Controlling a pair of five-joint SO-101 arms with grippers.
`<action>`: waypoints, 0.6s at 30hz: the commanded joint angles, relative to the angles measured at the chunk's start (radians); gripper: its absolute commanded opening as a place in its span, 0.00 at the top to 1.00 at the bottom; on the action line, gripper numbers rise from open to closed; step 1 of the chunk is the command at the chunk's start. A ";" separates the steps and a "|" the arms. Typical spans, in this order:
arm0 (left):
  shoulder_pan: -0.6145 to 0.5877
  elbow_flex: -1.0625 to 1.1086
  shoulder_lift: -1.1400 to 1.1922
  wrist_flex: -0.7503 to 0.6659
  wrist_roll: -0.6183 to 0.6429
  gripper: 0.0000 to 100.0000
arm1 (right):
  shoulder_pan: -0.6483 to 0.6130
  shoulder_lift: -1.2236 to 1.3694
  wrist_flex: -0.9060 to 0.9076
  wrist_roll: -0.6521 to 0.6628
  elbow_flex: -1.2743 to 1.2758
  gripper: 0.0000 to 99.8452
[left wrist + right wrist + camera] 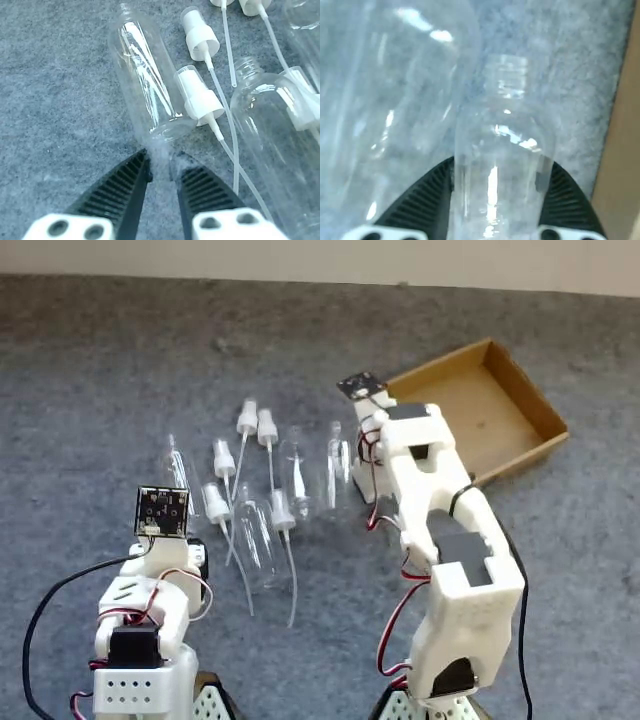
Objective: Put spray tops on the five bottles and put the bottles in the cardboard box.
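Several clear bottles lie uncapped on the grey carpet among loose white spray tops (223, 455) with long tubes. My right gripper (502, 167) is shut on one bottle (505, 125), its neck pointing away from me; in the high view this bottle (338, 452) is the one nearest the cardboard box (520, 390), under the right gripper (354, 468). My left gripper (160, 159) is open by a narrow gap and holds nothing. Its tips sit just short of the base of another bottle (145, 75), with a spray top (200, 97) beside it.
The cardboard box lies open at the back right, close beside the right arm. A further bottle (255, 530) and spray tops (282, 510) lie between the two arms. Bare carpet stretches to the left and far side.
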 commanded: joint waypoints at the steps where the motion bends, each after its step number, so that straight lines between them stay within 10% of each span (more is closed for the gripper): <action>1: -0.010 0.021 -0.001 0.000 0.002 0.99 | -0.016 -0.134 0.094 0.005 -0.088 0.83; 18: -0.013 0.019 -0.001 0.002 -0.215 0.99 | -0.024 -0.746 0.366 -0.135 -0.081 0.83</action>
